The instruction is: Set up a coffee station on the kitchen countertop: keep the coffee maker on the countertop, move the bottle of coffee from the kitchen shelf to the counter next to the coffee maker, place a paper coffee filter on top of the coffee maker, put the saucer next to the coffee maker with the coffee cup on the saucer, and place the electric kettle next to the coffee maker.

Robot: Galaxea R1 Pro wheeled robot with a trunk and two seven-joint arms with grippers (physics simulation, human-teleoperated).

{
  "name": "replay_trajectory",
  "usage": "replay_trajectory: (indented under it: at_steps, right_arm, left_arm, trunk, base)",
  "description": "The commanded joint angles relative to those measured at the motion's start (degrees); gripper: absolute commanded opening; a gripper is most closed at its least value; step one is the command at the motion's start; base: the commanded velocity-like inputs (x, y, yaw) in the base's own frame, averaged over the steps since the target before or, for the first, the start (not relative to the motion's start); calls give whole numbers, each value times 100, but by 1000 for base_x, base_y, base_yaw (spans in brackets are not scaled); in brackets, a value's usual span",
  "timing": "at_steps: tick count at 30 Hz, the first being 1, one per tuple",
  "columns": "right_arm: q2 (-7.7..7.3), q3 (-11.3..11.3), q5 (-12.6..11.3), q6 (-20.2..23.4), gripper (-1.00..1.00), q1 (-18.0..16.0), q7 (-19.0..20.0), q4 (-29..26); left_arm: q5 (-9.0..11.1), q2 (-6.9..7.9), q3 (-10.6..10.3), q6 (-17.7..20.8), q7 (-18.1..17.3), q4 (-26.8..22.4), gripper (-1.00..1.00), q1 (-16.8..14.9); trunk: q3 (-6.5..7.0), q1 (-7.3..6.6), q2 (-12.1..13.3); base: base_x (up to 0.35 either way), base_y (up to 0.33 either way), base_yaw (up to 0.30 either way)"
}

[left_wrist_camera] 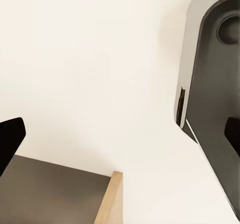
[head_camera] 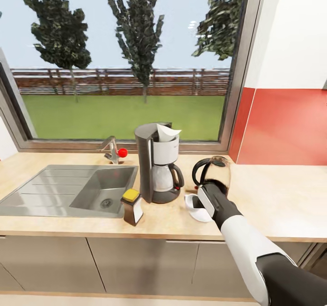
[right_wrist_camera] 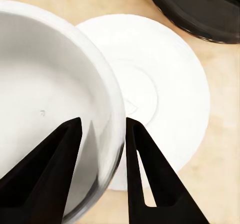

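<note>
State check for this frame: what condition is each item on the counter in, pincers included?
Coffee maker: upright, paper filter on top.
Coffee bottle: upright, capped.
Electric kettle: on the counter.
Saucer: flat, bare.
Coffee cup: empty, gripped by its rim.
Right pincer: shut on the cup.

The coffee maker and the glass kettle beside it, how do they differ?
The coffee maker is grey and white, taller, and carries a paper filter on top; the electric kettle is dark, see-through, shorter and rounder, partly hidden by the right gripper. The maker's handle faces right, the kettle's left. Both stand upright on the countertop.
</note>
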Motion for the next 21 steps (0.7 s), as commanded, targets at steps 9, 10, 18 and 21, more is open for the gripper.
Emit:
replay_trajectory:
  at_steps: [9, 10, 18, 21]
  right_arm:
    - [-64, 27, -60, 22, -100, -5, -56, 4]
    - [-74, 27, -59, 23, -100, -5, -57, 4]
    - [-173, 35, -52, 24, -100, -5, -56, 13]
    - [-177, 36, -52, 19, -100, -5, -57, 13]
  left_arm:
    - [60, 1, -49, 34, 17, -7, 100, 0]
    - [60, 3, -49, 33, 16, -7, 100, 0]
    - [60, 10, -49, 20, 20, -14, 100, 0]
    - [60, 10, -49, 35, 24, -15, 100, 0]
  trunk:
    - [-11, 2, -10]
    - [-11, 2, -10]
    - [-11, 2, -10]
    - [-11, 2, -10]
  base:
    - [117, -141, 0]
    - [44, -43, 0]
    - [10, -9, 0]
    - [0, 0, 0]
